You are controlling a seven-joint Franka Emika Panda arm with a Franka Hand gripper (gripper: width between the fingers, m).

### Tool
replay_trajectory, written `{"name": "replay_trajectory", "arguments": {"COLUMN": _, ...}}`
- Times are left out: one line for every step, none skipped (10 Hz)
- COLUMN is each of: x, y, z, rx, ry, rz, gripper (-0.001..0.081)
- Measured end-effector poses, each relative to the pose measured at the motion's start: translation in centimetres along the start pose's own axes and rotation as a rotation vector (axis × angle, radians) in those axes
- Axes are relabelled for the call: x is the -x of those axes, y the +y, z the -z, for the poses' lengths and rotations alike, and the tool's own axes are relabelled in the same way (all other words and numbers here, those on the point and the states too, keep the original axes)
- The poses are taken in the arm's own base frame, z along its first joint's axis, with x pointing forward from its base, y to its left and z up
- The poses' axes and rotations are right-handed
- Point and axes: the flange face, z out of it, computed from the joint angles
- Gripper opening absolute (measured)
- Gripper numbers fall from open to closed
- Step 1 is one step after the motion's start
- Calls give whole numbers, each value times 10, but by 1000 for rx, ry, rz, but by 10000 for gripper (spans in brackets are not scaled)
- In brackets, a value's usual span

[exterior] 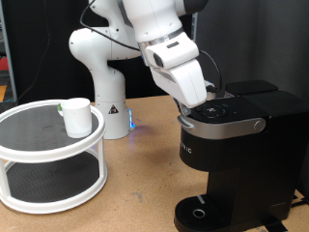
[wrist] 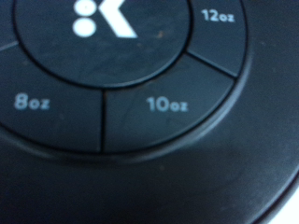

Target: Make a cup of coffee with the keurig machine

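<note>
The white robot arm (exterior: 159, 43) bends down over the keurig machine (exterior: 232, 155), which stands on the wooden table (exterior: 135, 184) at the exterior view's right. The gripper (exterior: 191, 108) is right at the round button panel (exterior: 214, 111) on top of the black machine, beside the silver-grey handle (exterior: 241, 126). I cannot tell if its fingers are spread or pressed together, because the hand hides them.

The wrist view is very close to the button panel (wrist: 121, 84). It shows 3 size buttons marked 8oz (wrist: 35, 103), 10oz (wrist: 168, 104) and 12oz (wrist: 217, 15), around a middle button with a white K (wrist: 98, 19). No fingers show in that view.

The cup (exterior: 77, 117) is well apart from the machine. It stands upright on the top shelf of a round white 2-shelf stand (exterior: 48, 159) at the exterior view's left. The cup's white handle has a green bit (exterior: 61, 107) on it.
</note>
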Motion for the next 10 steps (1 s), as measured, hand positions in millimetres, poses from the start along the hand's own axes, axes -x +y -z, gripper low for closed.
{"name": "replay_trajectory", "arguments": {"x": 0, "y": 0, "z": 0, "rx": 0, "ry": 0, "rz": -1, "gripper": 5}}
{"name": "replay_trajectory", "arguments": {"x": 0, "y": 0, "z": 0, "rx": -3, "ry": 2, "rz": -4, "gripper": 5}}
{"name": "replay_trajectory", "arguments": {"x": 1, "y": 1, "z": 0, "rx": -9, "ry": 7, "rz": -11, "gripper": 5}}
{"name": "replay_trajectory", "arguments": {"x": 2, "y": 1, "z": 0, "rx": -15, "ry": 17, "rz": -24, "gripper": 5}}
{"name": "replay_trajectory", "arguments": {"x": 2, "y": 2, "z": 1, "rx": -24, "ry": 33, "rz": -40, "gripper": 5}}
{"name": "replay_trajectory", "arguments": {"x": 2, "y": 2, "z": 1, "rx": -38, "ry": 58, "rz": -57, "gripper": 5}}
{"name": "replay_trajectory", "arguments": {"x": 1, "y": 2, "z": 3, "rx": -48, "ry": 83, "rz": -73, "gripper": 5}}
{"name": "replay_trajectory", "arguments": {"x": -1, "y": 2, "z": 7, "rx": -58, "ry": 101, "rz": -83, "gripper": 5}}
{"name": "replay_trajectory", "arguments": {"x": -3, "y": 1, "z": 13, "rx": -72, "ry": 113, "rz": -87, "gripper": 5}}
{"name": "replay_trajectory", "arguments": {"x": -5, "y": 0, "z": 21, "rx": -83, "ry": 124, "rz": -88, "gripper": 5}}
